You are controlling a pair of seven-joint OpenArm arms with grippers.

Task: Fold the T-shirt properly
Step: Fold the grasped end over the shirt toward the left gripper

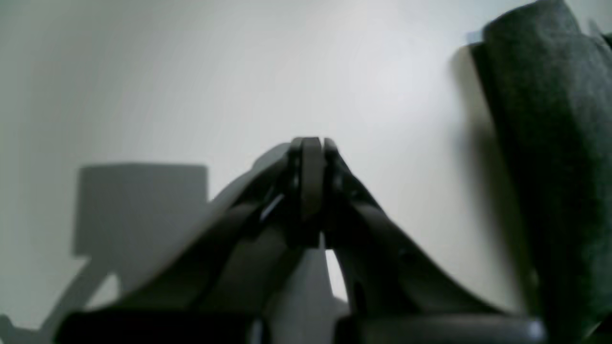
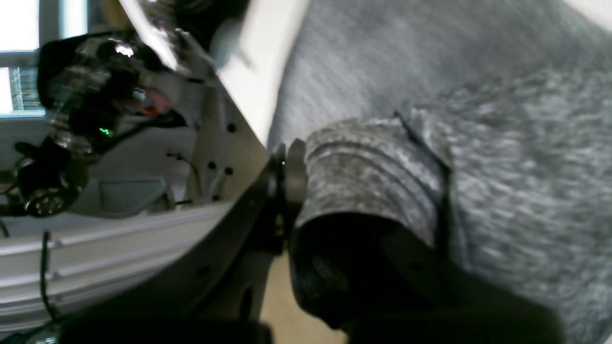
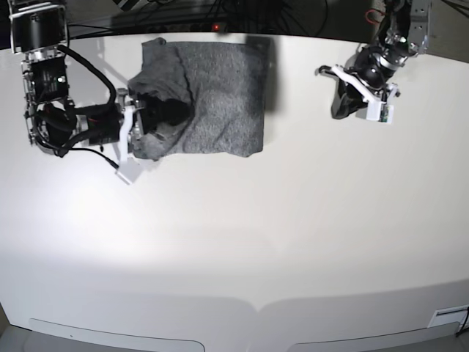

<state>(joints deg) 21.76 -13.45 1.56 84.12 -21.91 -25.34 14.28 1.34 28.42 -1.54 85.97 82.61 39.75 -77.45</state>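
The heathered dark-grey knit T-shirt (image 3: 209,99) lies partly folded near the far edge of the white worktop (image 3: 234,235), left of centre, its near-left corner bunched. There the right gripper (image 2: 286,165) is clamped on a thick roll of cloth, which could slip or drag the whole stack askew and spoil the fold. The left gripper (image 1: 311,157), closed and empty, hovers well apart toward the far right corner, so nothing pins the shirt.
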